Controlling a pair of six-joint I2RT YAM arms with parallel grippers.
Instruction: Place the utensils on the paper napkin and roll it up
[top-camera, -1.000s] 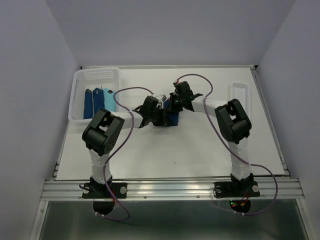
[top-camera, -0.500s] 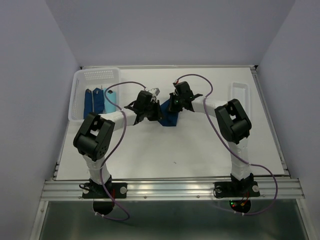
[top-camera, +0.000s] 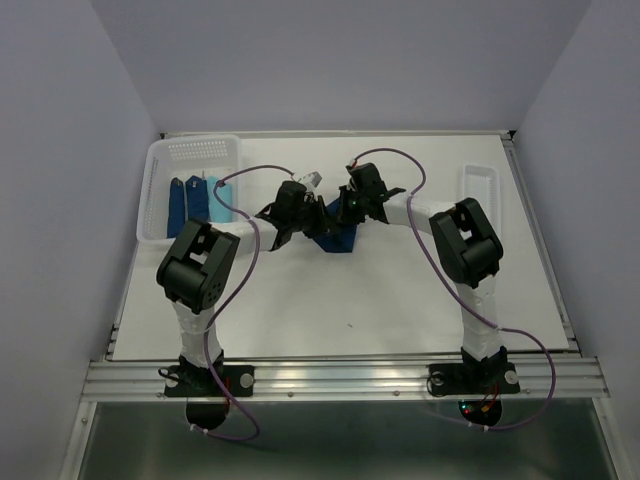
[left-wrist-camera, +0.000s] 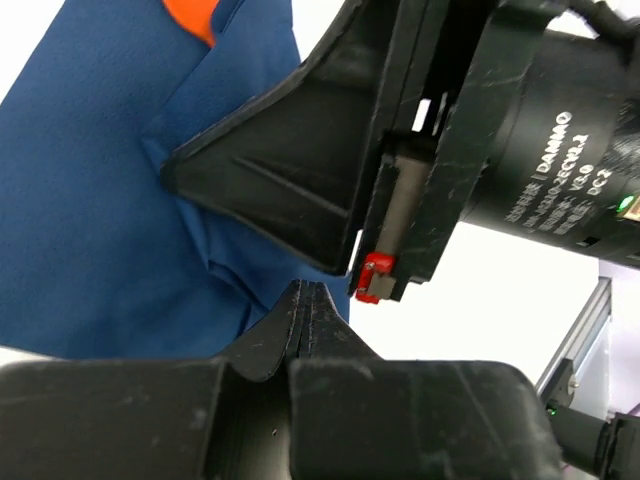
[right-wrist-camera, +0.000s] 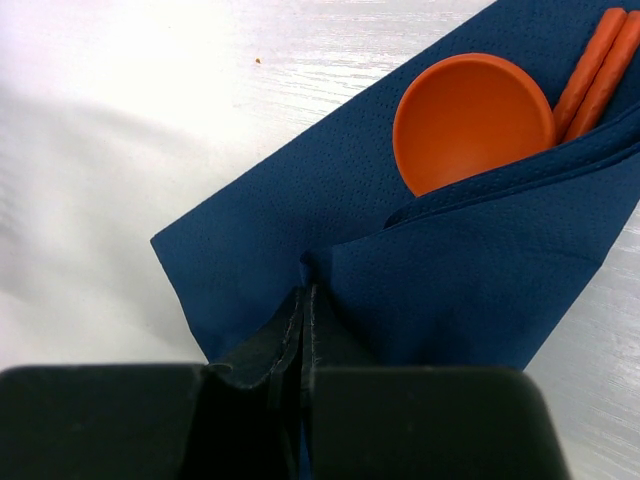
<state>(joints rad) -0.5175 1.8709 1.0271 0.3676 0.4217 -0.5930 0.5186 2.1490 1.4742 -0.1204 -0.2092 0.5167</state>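
The dark navy paper napkin (top-camera: 340, 238) (right-wrist-camera: 250, 250) lies mid-table with one flap folded over an orange spoon (right-wrist-camera: 470, 120) and two orange sticks (right-wrist-camera: 600, 70). My right gripper (top-camera: 341, 212) (right-wrist-camera: 303, 295) is shut on the corner of that flap, with a sliver of blue between its fingers. My left gripper (top-camera: 317, 217) (left-wrist-camera: 305, 287) is shut above the napkin, with nothing showing between its fingers. One of the right gripper's fingers (left-wrist-camera: 280, 170) fills the left wrist view just ahead of my left fingertips. An orange tip (left-wrist-camera: 195, 15) peeks out at the top.
A white basket (top-camera: 195, 150) at the back left holds dark blue rolls (top-camera: 178, 205) and a light blue roll (top-camera: 220, 200). A shallow white tray (top-camera: 478, 185) sits at the back right. The two gripper heads are very close together over the napkin.
The left gripper drew back from the napkin's near left side toward the rear left, uncovering more napkin. The right gripper stayed put, shut on the flap.
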